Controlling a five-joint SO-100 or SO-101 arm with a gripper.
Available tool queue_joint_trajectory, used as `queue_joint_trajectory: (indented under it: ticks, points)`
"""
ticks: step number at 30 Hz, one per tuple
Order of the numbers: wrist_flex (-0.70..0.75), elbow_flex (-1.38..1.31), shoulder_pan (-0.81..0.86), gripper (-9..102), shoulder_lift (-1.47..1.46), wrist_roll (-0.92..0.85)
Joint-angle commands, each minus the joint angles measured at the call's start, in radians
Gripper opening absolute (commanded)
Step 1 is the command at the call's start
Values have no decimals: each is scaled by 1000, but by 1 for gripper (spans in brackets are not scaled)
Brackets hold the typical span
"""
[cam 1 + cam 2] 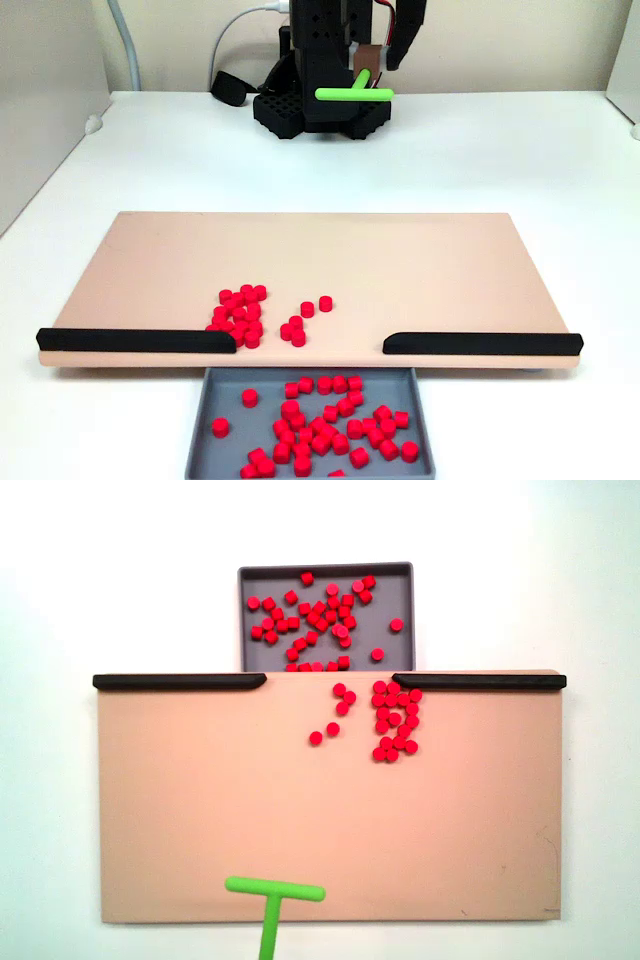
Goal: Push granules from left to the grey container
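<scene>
Board-edge granules (pixel 240 315) far from gripper (pixel 372 62)

One wide flat peach-coloured board (pixel 200 820) carries two black strips (pixel 180 681). There is one shallow dark grey plastic tray (pixel 395 590) and one green T-shaped pusher tool (pixel 272 895). Small bright red cylinder pellets (pixel 395 720): about twenty on the board and roughly thirty-five in the tray.

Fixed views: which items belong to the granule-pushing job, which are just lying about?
Job:
- small red cylindrical granules on the board
- shallow dark grey plastic tray
- green T-shaped pusher, in the gripper
- peach flat board with black strips

Lying about:
- white cable
- black object beside the arm's base
</scene>
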Motion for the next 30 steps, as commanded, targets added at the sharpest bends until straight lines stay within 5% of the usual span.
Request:
queue_joint_trajectory:
  ticks: [1,30]
  points:
    - [-5,29,18,0,46,-110]
    - [-6,21,95,0,51,-187]
